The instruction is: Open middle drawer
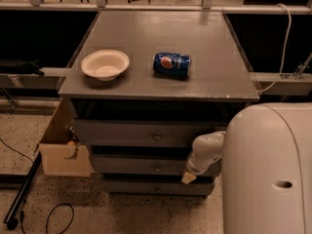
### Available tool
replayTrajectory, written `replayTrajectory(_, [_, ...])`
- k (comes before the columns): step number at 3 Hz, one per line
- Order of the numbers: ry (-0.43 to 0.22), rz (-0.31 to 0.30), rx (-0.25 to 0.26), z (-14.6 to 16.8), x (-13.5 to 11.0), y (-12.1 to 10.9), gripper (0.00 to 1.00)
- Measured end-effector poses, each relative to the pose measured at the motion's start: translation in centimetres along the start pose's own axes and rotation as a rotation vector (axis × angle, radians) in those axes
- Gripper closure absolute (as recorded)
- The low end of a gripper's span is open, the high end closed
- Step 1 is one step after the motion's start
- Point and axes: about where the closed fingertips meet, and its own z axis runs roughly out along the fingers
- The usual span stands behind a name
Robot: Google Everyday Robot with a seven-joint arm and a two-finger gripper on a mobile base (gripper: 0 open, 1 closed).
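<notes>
The middle drawer (136, 165) is the second of three grey drawers in the cabinet under the grey table top (161, 43). Its small round knob (157, 168) sits at the centre of its flat front. The top drawer (126, 132) is above it and the lowest drawer (141, 186) is below it. My gripper (189, 178) hangs from the white arm (207, 152) at the right end of the middle drawer's front, its cream tip pointing down, well to the right of the knob.
A white bowl (105, 64) and a blue soda can (171, 65) lying on its side rest on the table top. A cardboard box (62, 152) stands on the floor at the cabinet's left. A black cable (53, 216) lies on the floor. My white body (273, 169) fills the lower right.
</notes>
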Motion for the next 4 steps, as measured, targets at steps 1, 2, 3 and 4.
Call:
replayTrajectory(1, [-0.002,0.002,0.002,-0.4,0.0,0.1,0.6])
replayTrajectory(2, [-0.002,0.002,0.002,-0.8,-0.2,-0.1,0.84])
replayTrajectory(3, [-0.029,0.037,0.022,-2.0,-0.1,0.1,1.0])
replayTrajectory(4, [-0.029,0.037,0.022,-2.0,-0.1,0.1,0.83])
